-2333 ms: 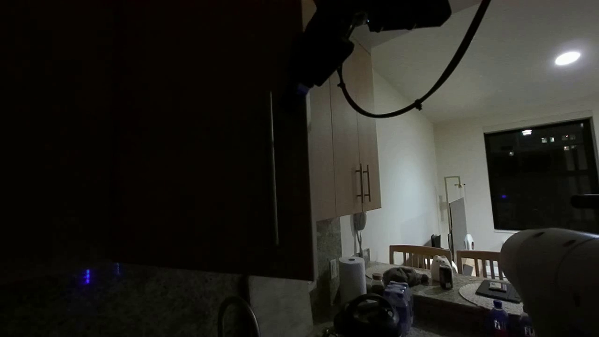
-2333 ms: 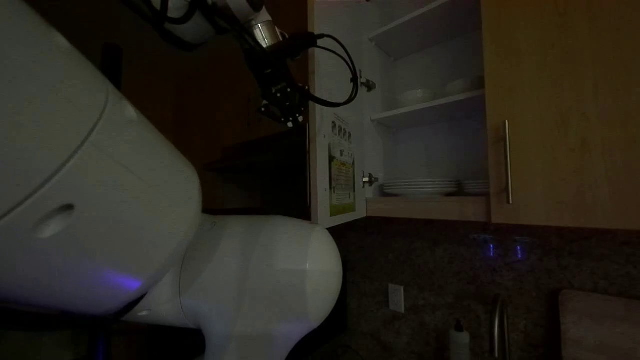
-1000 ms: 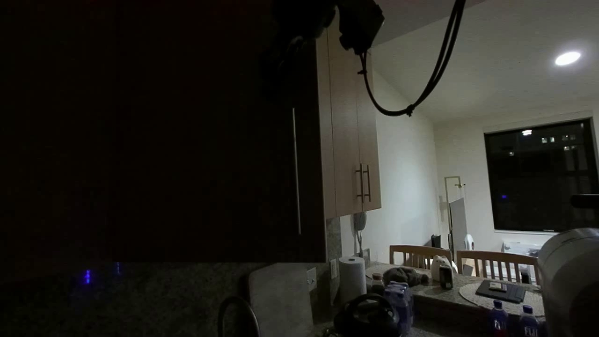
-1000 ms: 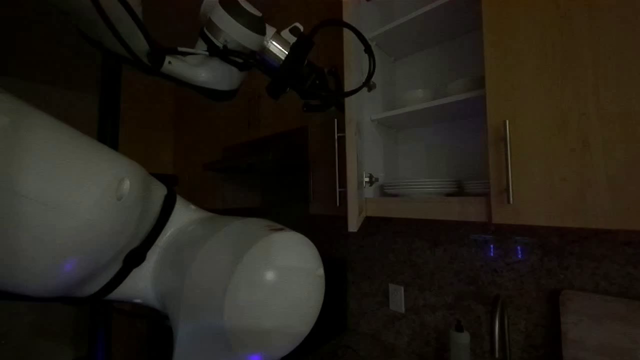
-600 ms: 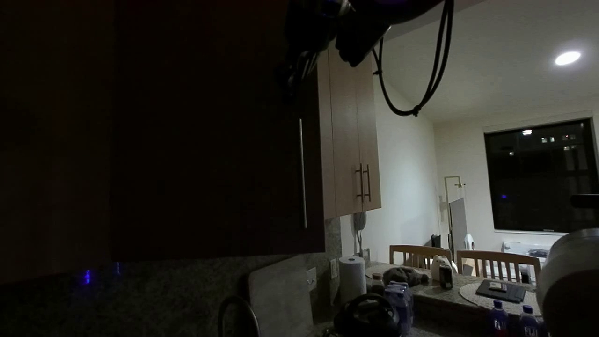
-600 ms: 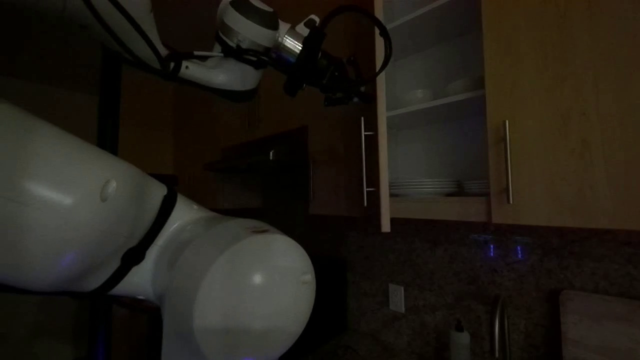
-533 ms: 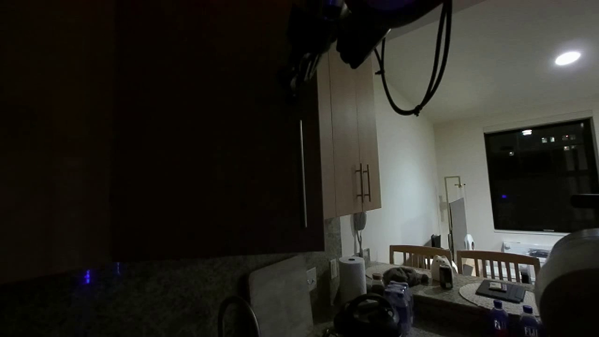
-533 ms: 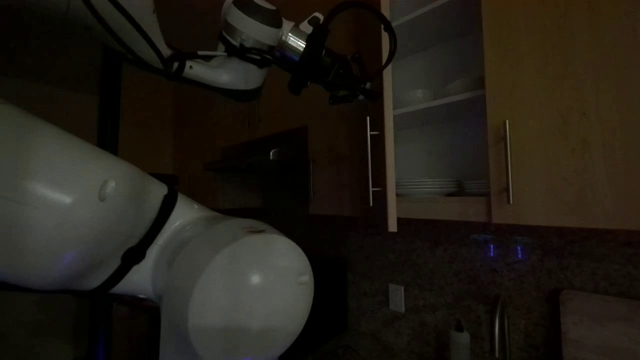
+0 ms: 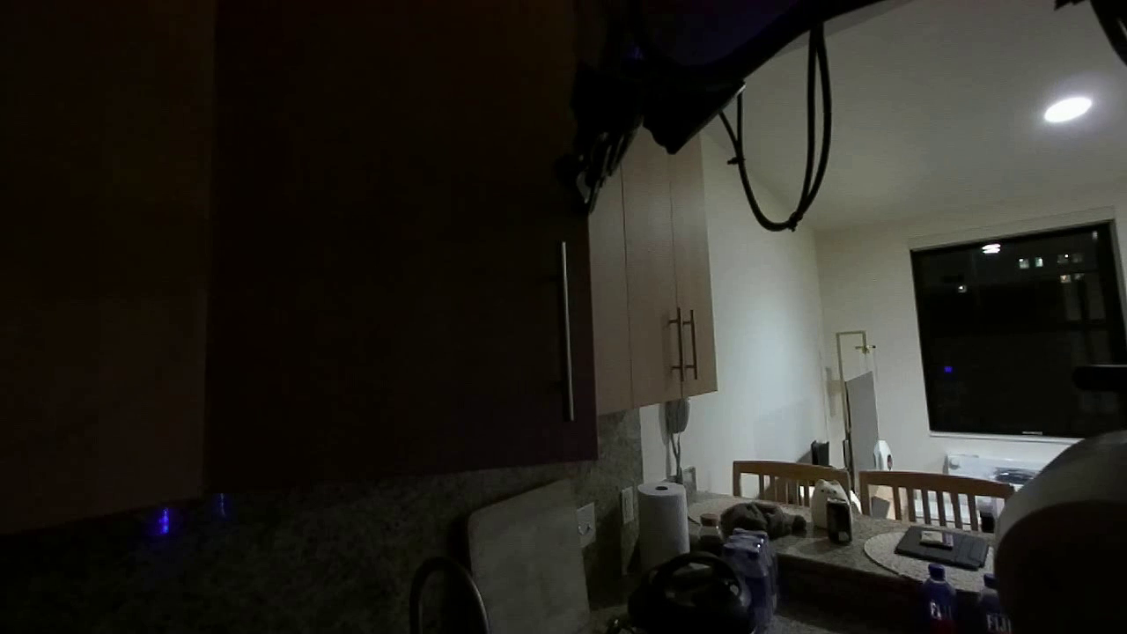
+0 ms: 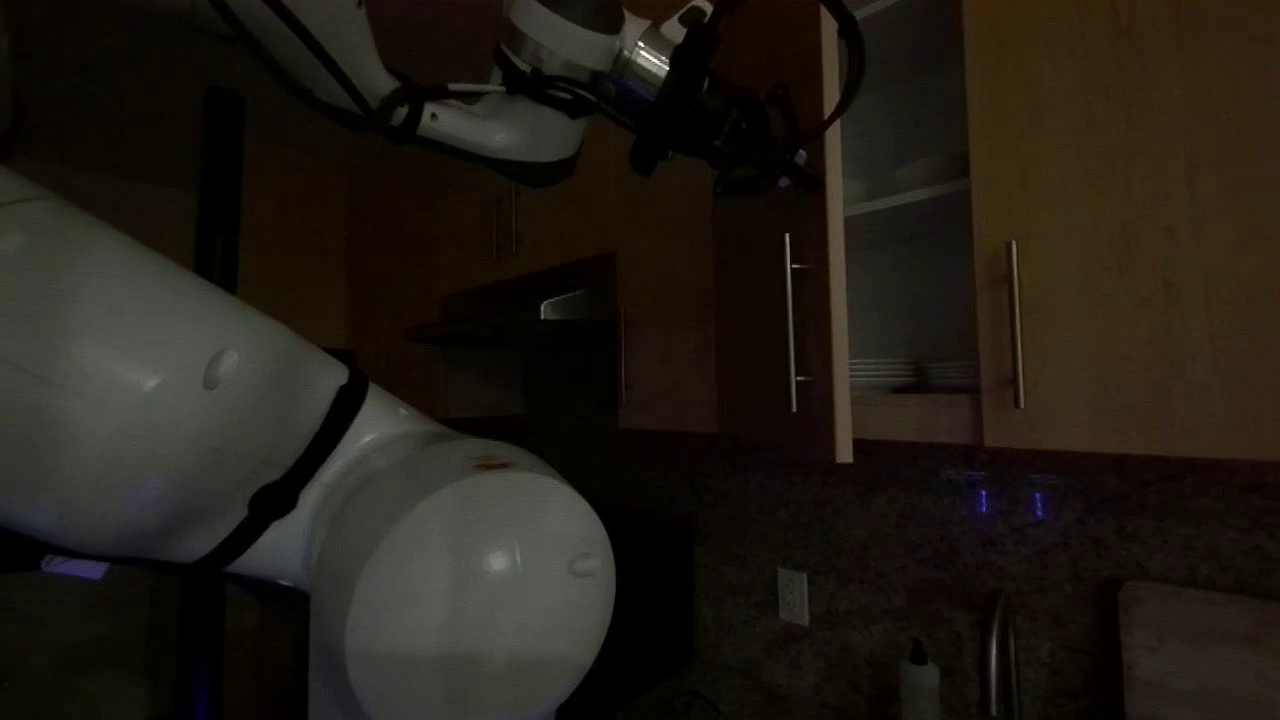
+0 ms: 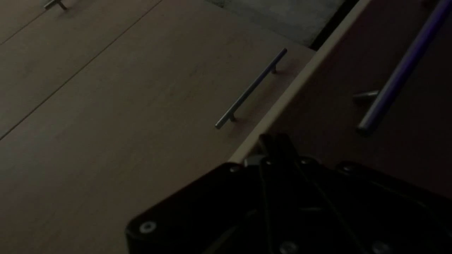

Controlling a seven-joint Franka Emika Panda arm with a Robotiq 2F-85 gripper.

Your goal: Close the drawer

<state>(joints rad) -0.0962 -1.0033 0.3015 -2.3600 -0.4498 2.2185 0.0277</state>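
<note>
The drawer is a tall flat cabinet door, near-black in an exterior view [image 9: 396, 335], hinged and partly open. Its pale free edge [image 10: 840, 330] and slim vertical bar handle [image 10: 790, 320] show in an exterior view. In the wrist view the door's dark face [image 11: 335, 141] fills the right side, with its handle [image 11: 399, 77] at upper right. My gripper [image 11: 273, 137] is shut with nothing visible between the fingertips. The tips [image 10: 808, 178] are at the door's outer face, close to the free edge and above the handle. Darkness hides whether they touch.
The neighbouring closed door [image 10: 1130, 250] has its own bar handle [image 10: 1015, 325]. Stacked plates [image 10: 880, 375] stand on the cabinet shelf in the opening. Below are a faucet [image 10: 998, 650], a cutting board [image 9: 528, 555] and a paper towel roll [image 9: 662, 528].
The door has swung well inward toward the cabinet, narrowing the opening. My gripper has moved along with it, first from beside the door's edge, and stays near its outer face.
</note>
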